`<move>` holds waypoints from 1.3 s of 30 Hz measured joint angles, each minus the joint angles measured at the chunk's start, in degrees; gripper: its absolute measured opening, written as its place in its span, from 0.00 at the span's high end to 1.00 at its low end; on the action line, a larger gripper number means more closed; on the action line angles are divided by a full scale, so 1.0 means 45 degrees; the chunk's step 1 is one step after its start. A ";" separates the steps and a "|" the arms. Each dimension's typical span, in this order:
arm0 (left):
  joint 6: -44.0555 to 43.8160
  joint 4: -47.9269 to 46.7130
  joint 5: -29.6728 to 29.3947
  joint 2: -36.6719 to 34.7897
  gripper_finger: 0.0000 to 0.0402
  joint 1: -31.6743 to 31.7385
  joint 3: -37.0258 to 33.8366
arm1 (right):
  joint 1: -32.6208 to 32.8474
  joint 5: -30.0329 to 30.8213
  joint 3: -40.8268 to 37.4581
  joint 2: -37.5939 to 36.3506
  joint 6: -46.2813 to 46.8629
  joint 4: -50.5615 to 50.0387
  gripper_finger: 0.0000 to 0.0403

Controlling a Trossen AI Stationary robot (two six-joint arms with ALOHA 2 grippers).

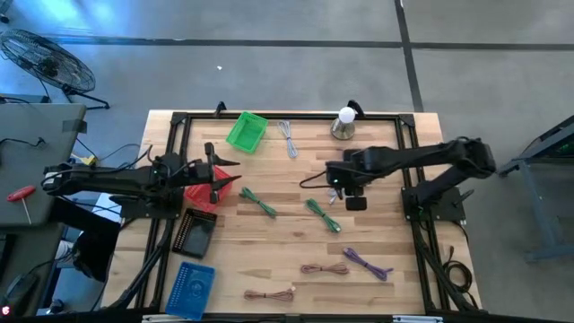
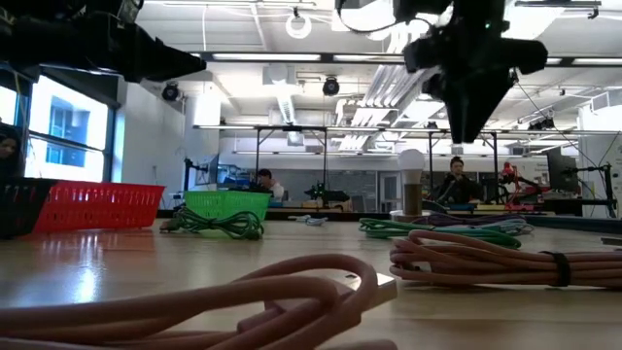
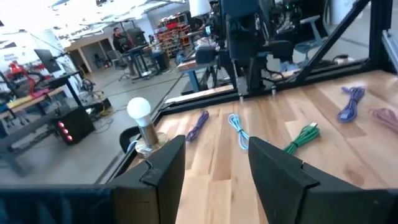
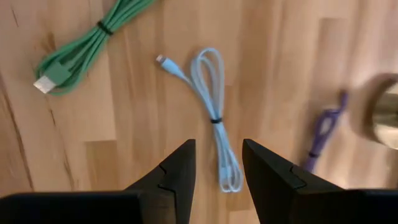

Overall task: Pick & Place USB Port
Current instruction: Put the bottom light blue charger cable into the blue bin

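Pale planked wooden table [image 1: 296,242], right gripper [image 4: 216,163] spread above a thin looped light-blue cable [image 4: 214,118], left gripper [image 3: 214,163] likewise spread.

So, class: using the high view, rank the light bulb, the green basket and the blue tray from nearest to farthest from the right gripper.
Measured from the right gripper, over mid-table:
1. Light bulb, just beyond it at the table's far edge.
2. Green basket, farther off toward the left arm's side, also by the far edge.
3. Blue tray, farthest, at the near corner on the left arm's side.
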 joint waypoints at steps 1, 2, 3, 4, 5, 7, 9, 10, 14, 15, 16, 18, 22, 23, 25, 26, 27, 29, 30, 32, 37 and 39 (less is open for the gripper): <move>0.0054 0.0031 0.0000 0.0000 0.57 0.0000 0.0000 | -0.0073 -0.0228 0.0000 0.0215 -0.0065 0.0013 0.69; 0.0057 0.0092 0.0000 0.0000 0.57 0.0000 0.0000 | -0.0125 -0.0499 -0.0005 0.0411 -0.0185 0.0036 0.69; 0.0057 0.0126 0.0034 -0.0004 0.57 0.0000 0.0000 | -0.0169 -0.0702 -0.0005 0.0588 -0.0295 0.0098 0.69; 0.0057 0.0117 0.0149 -0.0013 0.57 0.0000 0.0005 | -0.0205 -0.0838 -0.0005 0.0744 -0.0369 0.0156 0.69; 0.0057 0.0112 0.0275 -0.0015 0.57 0.0000 0.0005 | -0.0239 -0.0921 -0.0005 0.0910 -0.0461 0.0252 0.69; 0.0057 0.0111 0.0567 -0.0015 0.57 0.0000 0.0005 | -0.0297 -0.1002 -0.0005 0.1195 -0.0719 0.0402 0.69; 0.0057 0.0112 0.0813 -0.0015 0.57 0.0000 0.0005 | -0.0394 -0.1009 -0.0005 0.1465 -0.0961 0.0547 0.69; 0.0057 0.0117 0.0904 -0.0015 0.57 0.0000 0.0005 | -0.0454 -0.1050 -0.0005 0.1575 -0.1030 0.0575 0.69; 0.0298 0.0182 0.0937 -0.0015 0.57 0.0000 0.0005 | -0.0812 -0.1091 -0.0005 0.1939 -0.1249 0.0715 0.69; 0.0445 0.0197 0.0937 -0.0015 0.57 0.0000 0.0005 | -0.0896 -0.1140 -0.0005 0.2004 -0.1344 0.0791 0.69; 0.0502 0.0205 0.0937 -0.0015 0.57 0.0000 0.0005 | -0.0976 -0.1223 -0.0005 0.2053 -0.1409 0.0877 0.69; 0.0518 0.0211 0.0937 -0.0015 0.57 0.0000 0.0005 | -0.1150 -0.1483 -0.0005 0.2102 -0.1611 0.1012 0.69; 0.0523 0.0214 0.0933 -0.0015 0.57 0.0000 0.0005 | -0.1513 -0.1788 -0.0005 0.2148 -0.1675 0.1289 0.69; 0.0519 0.0214 0.0928 -0.0015 0.57 0.0000 0.0005 | -0.1590 -0.1795 -0.0005 0.2148 -0.1675 0.1338 0.69; 0.0523 0.0214 0.0805 -0.0015 0.57 0.0000 0.0005 | -0.1701 -0.1877 -0.0005 0.2148 -0.1720 0.1431 0.69; 0.0523 0.0214 0.0708 -0.0015 0.57 0.0000 0.0005 | -0.1748 -0.1880 -0.0005 0.2148 -0.1790 0.1467 0.69; 0.0523 0.0214 0.0622 -0.0015 0.57 0.0000 0.0005 | -0.1777 -0.1886 -0.0017 0.2148 -0.1917 0.1537 0.69; 0.0523 0.0214 0.0602 -0.0015 0.57 0.0002 0.0005 | -0.1851 -0.1983 -0.0353 0.2139 -0.2177 0.2133 0.69; 0.0523 0.0214 0.0609 -0.0015 0.57 0.0003 0.0005 | -0.1917 -0.2175 -0.0643 0.2139 -0.2319 0.2447 0.69; 0.0523 0.0214 0.0659 -0.0015 0.57 0.0000 0.0005 | -0.2028 -0.2396 -0.1266 0.2158 -0.2428 0.2978 0.69; 0.0509 0.0219 0.0840 -0.0018 0.57 0.0000 0.0005 | -0.2073 -0.2026 -0.2537 0.2134 -0.2498 0.4178 0.69; 0.0499 0.0219 0.0840 -0.0019 0.57 0.0002 0.0005 | -0.2057 -0.1706 -0.2907 0.2114 -0.2595 0.4531 0.69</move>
